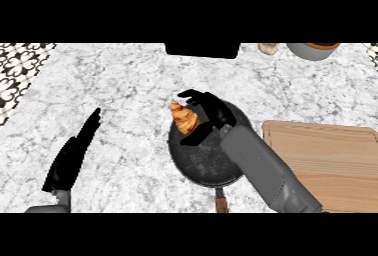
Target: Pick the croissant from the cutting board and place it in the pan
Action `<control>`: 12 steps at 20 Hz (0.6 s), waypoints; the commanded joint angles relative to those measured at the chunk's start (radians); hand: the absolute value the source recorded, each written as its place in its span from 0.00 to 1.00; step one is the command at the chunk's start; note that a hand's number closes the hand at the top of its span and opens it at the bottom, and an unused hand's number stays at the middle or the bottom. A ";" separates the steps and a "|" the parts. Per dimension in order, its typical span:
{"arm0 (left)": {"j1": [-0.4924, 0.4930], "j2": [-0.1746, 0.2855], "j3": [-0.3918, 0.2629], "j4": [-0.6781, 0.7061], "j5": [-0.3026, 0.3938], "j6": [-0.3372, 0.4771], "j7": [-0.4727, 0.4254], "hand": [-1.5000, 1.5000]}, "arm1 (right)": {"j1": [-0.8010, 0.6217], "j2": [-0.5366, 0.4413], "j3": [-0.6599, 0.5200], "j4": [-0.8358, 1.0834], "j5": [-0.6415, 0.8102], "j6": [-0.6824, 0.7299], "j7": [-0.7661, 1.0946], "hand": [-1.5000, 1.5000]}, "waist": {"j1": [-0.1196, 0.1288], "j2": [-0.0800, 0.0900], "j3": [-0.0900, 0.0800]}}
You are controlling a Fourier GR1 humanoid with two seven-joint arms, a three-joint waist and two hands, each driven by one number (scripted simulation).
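Your right hand (210,112) reaches in from the lower right, its grey forearm crossing the pan (203,167). Its fingers curl over the croissant (182,118) from above and its thumb comes in from below, so the pastry sits between them. You see most of the golden croissant; the thumb hides only its lower right end. It is at the pan's far left rim, partly over the dark inside and partly over the edge. You cannot tell from this view whether it touches the pan or hangs above it.

The pan lies in the middle of the marble counter (125,85), with its wooden handle (219,202) pointing toward you. The wooden cutting board (332,160) lies just to the right of the pan, and the forearm covers its near left edge.

Your left hand (70,157) rests at the lower left, well apart from the pan, fingers straight and pointing away from you, holding nothing.
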 commanded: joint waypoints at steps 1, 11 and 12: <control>0.010 0.001 0.005 0.010 -0.003 0.002 -0.021 0.50 | -0.003 0.000 -0.012 -0.009 -0.140 -0.135 -0.090 0.00 | -0.005 0.000 0.000; 0.089 0.020 0.051 -0.044 0.019 0.004 -0.035 0.50 | -0.118 -0.048 -0.258 0.152 -0.282 -0.249 -0.177 0.00 | -0.056 -0.010 -0.001; 0.059 -0.013 0.011 -0.081 -0.010 0.028 0.024 0.50 | -0.097 -0.066 -0.293 0.147 -0.309 -0.249 -0.213 0.00 | -0.061 -0.010 -0.001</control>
